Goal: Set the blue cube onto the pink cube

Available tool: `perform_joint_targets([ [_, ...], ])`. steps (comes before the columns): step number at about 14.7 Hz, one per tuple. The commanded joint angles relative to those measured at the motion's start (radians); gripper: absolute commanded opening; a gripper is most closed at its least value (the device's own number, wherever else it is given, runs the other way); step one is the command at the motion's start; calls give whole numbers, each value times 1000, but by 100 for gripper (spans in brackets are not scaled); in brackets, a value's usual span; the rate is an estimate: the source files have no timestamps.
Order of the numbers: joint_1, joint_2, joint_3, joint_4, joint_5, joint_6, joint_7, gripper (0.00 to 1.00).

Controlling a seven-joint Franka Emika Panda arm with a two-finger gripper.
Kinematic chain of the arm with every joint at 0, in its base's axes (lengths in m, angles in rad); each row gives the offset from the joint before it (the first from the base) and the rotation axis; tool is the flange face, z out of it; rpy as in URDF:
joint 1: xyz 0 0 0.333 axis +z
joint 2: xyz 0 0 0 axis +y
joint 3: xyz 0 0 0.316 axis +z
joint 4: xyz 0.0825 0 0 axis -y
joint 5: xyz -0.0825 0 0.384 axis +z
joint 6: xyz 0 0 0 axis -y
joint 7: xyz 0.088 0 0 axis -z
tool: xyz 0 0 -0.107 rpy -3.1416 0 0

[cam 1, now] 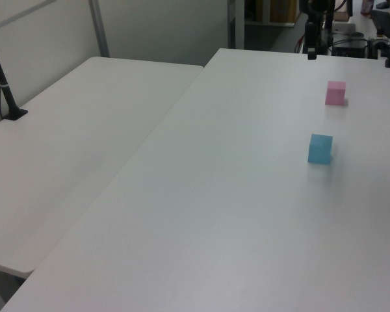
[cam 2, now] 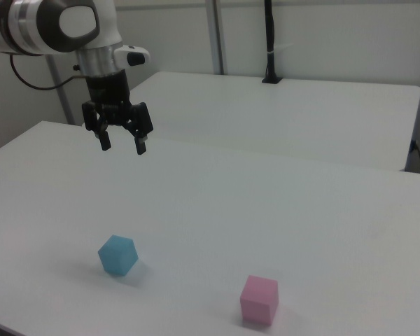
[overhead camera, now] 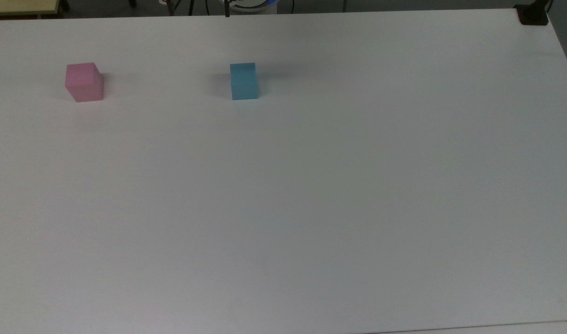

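White and matte, the desk (cam 2: 280, 210) carries two small cubes, and the gripper (cam 2: 122, 145) hangs in the air above it in the right view, at the end of a white and grey arm (cam 2: 63, 28). The gripper points straight down with its two dark fingers (cam 2: 141, 142) spread well apart, and nothing is between them.

The blue cube (cam 2: 117, 255) sits on the desk well below the gripper and nearer the camera in the right view, almost straight under it, turned so that one corner faces the camera. The pink cube (cam 2: 259, 299) rests on the desk further off from the gripper, below it and toward the right view's right, well apart from the blue one.

From the top view, the blue cube (overhead camera: 244, 81) and the pink cube (overhead camera: 84, 82) lie at about the same depth on the desk, the pink one toward the top view's left. From the left view, the pink cube (cam 1: 336, 93) lies beyond the blue cube (cam 1: 320, 149).

A second white desk (cam 2: 287, 119) stands behind the gripper in the right view, with a black post (cam 2: 269, 42) rising from its far side.
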Motion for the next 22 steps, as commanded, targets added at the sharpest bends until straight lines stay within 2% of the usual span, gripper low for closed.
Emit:
perform_joint_targets([
  [1,13,-3,-25,11,60,-22,7,100],
  [12,17,-1,-26,-12,60,-18,-7,100],
  [15,33,0,-24,-81,57,12,-33,100],
  [19,39,2,-15,-299,22,177,-41,100],
  [22,69,12,-4,-380,20,253,-28,100],
])
